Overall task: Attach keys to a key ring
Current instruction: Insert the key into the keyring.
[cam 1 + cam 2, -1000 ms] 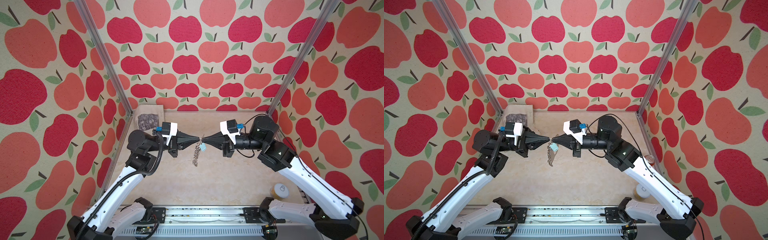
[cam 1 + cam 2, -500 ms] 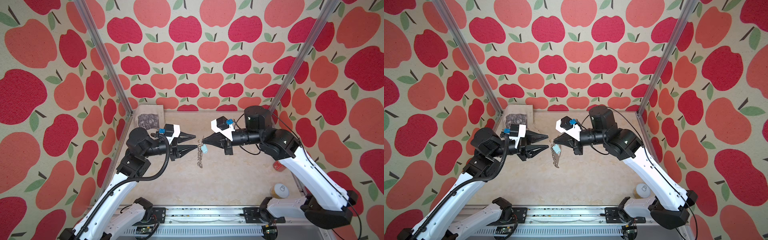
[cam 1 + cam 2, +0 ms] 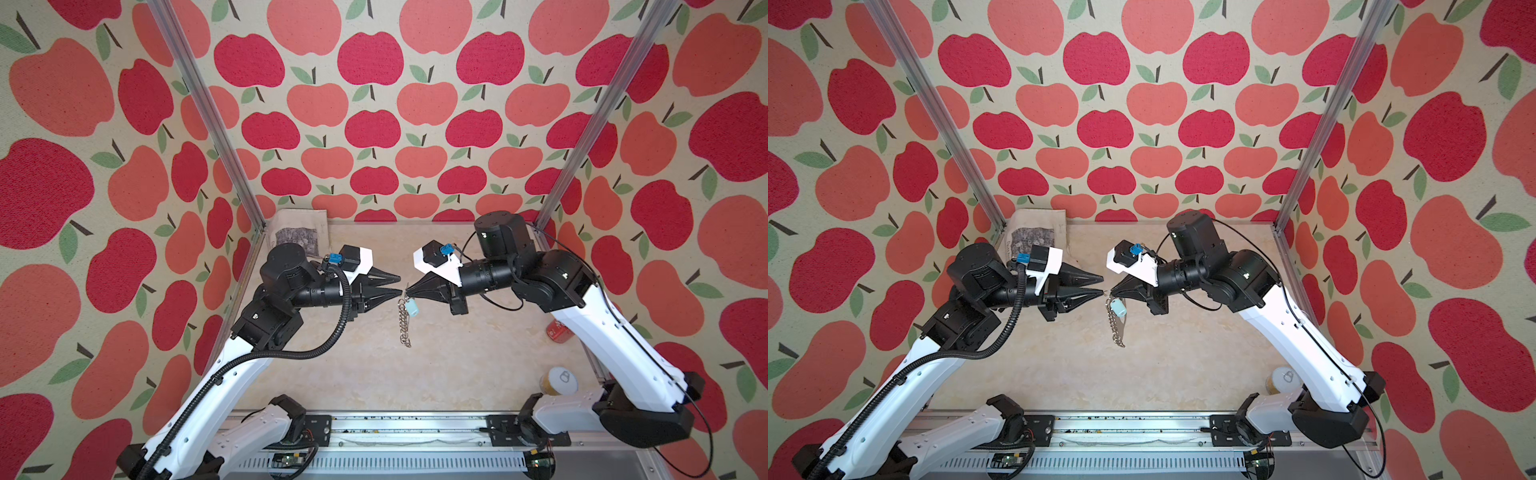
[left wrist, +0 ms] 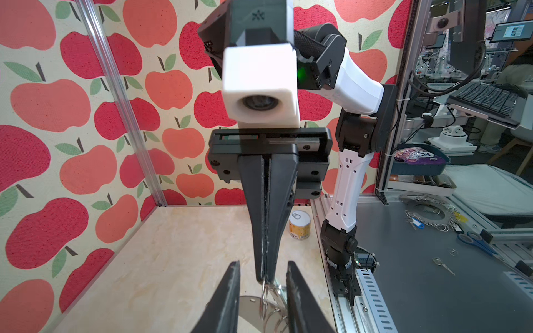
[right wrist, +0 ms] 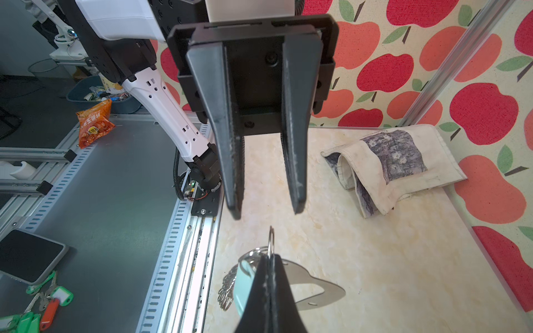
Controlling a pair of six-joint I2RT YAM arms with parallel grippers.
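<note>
The two tools meet tip to tip above the middle of the surface [image 3: 457, 374]. The right tool [image 3: 409, 294] is closed on one small wire ring [image 5: 271, 239] of the key ring [image 5: 311, 288], whose flat plate and row of rings hang below it. The key [image 3: 1118, 308], with its pale blue head, hangs against those rings just under the same tip. The left tool [image 3: 399, 285] faces it with fingers parted, the pinched ring standing at the gap between their tips; whether they touch it cannot be told.
</note>
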